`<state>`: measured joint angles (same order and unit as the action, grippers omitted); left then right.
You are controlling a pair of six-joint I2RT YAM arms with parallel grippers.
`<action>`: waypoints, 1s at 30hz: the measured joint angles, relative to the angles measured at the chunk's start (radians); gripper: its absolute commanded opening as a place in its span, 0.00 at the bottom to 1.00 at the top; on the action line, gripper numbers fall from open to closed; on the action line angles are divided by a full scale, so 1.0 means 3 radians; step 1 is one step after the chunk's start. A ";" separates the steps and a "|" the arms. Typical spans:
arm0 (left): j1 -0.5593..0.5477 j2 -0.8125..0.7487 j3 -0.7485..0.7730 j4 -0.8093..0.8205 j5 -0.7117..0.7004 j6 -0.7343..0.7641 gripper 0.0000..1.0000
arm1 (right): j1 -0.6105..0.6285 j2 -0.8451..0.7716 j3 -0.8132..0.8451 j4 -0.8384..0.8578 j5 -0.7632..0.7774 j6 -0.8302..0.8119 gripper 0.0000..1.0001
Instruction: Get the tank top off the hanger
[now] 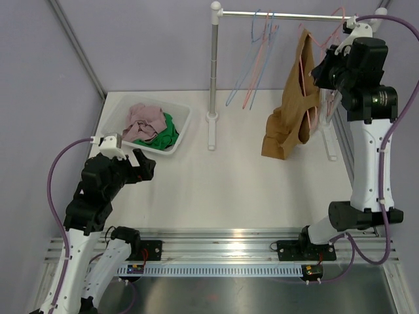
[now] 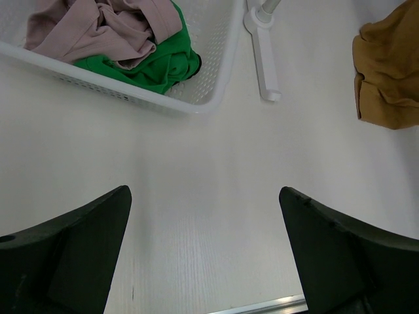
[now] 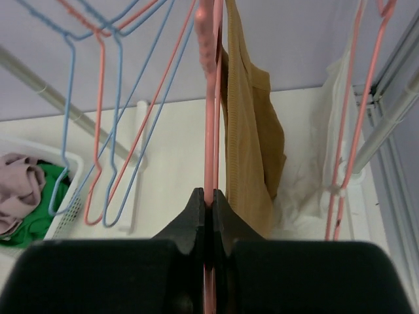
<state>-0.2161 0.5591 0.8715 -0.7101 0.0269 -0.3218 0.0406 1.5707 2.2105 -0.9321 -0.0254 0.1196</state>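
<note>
The tan tank top (image 1: 292, 108) hangs from a pink wire hanger (image 1: 303, 57) at the right end of the rail, and its lower part hangs free above the table. In the right wrist view the tank top (image 3: 252, 150) drapes just right of the hanger (image 3: 211, 98). My right gripper (image 1: 322, 72) is raised beside the garment, and its jaws (image 3: 211, 196) are shut on the hanger's pink wire. My left gripper (image 1: 140, 161) hovers well above the table in front of the basket, open (image 2: 204, 196) with nothing between its fingers. A corner of the tank top (image 2: 389, 78) shows at its far right.
A white basket (image 1: 181, 125) with pink and green clothes sits at the back left. The rack's pole (image 1: 214, 65) and rail (image 1: 281, 14) carry several empty blue and pink hangers (image 1: 258, 59). A white garment (image 3: 314, 183) hangs on another pink hanger at the right.
</note>
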 measured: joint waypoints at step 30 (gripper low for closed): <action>-0.2572 0.1859 0.0815 0.1383 -0.1054 -0.0299 0.91 | 0.0726 -0.2672 -0.3703 0.0356 -0.2238 0.0231 0.00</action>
<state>-0.9878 1.1168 1.1160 -0.2951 -0.2893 -0.4114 0.2584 0.7692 1.0996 -0.8253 -0.6968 0.1890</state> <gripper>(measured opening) 0.942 0.045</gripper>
